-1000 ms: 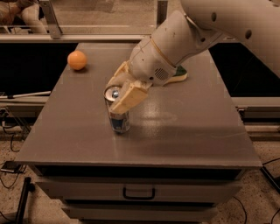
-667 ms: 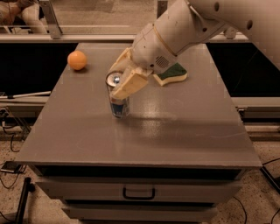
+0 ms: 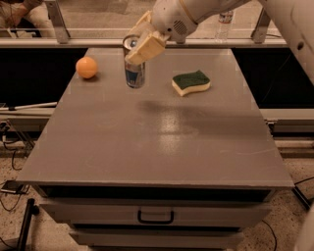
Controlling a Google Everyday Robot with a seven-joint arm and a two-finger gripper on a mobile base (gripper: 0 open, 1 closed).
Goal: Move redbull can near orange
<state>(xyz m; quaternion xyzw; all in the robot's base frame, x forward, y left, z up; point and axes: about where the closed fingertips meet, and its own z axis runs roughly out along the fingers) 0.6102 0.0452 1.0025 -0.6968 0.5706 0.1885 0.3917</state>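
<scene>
Since the earlier frame, my gripper (image 3: pixel 141 49) and the redbull can (image 3: pixel 134 76) have shifted from mid-table toward the far left part of the table (image 3: pixel 162 137). Fingers are clamped on the can's upper part. Can is upright, near the orange (image 3: pixel 87 67) on its right, not touching it. Its base is lifted clear of the surface. Sponge (image 3: pixel 191 82) lies further right.

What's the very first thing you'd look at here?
The big white robot arm reaching in from the top right, its gripper closed on the top of the redbull can at the far side of the grey table. Next, the bright orange just left of the can, apart from it, and the green and yellow sponge to its right.
</scene>
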